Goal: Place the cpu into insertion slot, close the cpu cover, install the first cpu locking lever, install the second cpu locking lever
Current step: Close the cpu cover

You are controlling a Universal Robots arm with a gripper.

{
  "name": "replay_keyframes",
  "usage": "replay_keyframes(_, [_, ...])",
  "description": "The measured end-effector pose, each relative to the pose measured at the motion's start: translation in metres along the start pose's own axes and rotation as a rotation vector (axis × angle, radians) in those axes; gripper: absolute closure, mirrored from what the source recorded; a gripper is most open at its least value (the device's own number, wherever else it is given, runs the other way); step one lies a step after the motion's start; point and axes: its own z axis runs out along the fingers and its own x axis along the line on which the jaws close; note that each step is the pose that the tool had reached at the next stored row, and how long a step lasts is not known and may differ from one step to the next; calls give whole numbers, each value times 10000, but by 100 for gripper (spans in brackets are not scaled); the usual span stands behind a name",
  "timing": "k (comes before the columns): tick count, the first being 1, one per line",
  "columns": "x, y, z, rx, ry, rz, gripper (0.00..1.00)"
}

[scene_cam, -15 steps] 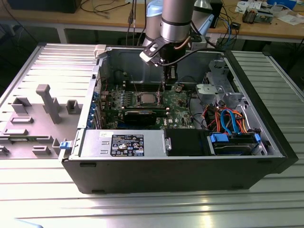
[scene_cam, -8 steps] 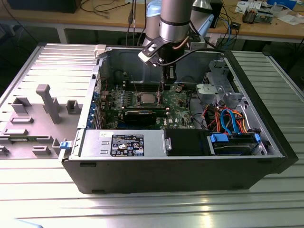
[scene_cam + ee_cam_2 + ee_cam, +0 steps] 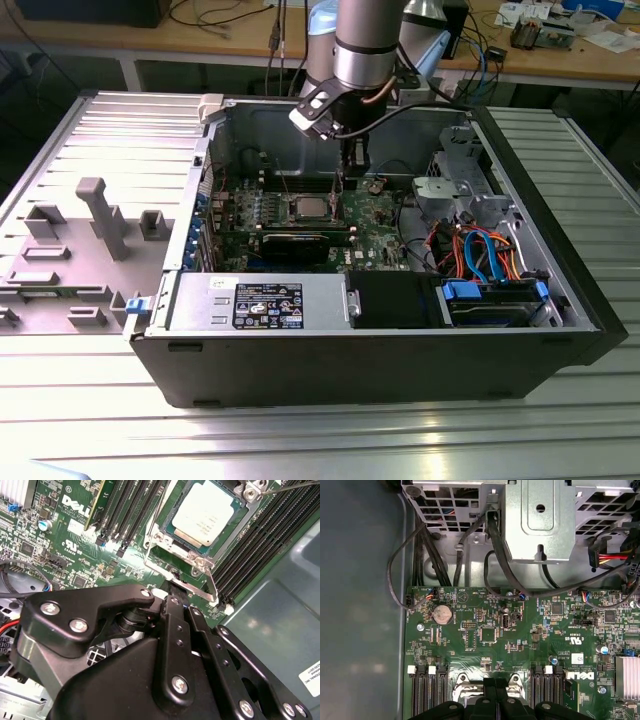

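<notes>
Cpu (image 3: pixel 202 517) is already sitting in the insertion slot (image 3: pixel 292 210) with the cpu cover (image 3: pixel 172 547) still open. Gripper (image 3: pixel 176 586), jaws together, is right at the raised cpu cover; I'd say both levers are left to do

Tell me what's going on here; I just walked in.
A robot arm reaches into the open black computer case. Its black gripper, jaws together, sits at the edge of the square silver-rimmed socket on the green circuit board. The flat silver-grey square chip already lies in that socket.
</notes>
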Motion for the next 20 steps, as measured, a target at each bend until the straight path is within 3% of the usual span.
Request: replay_keyframes(20, [2,-80,1,0,0,0,89])
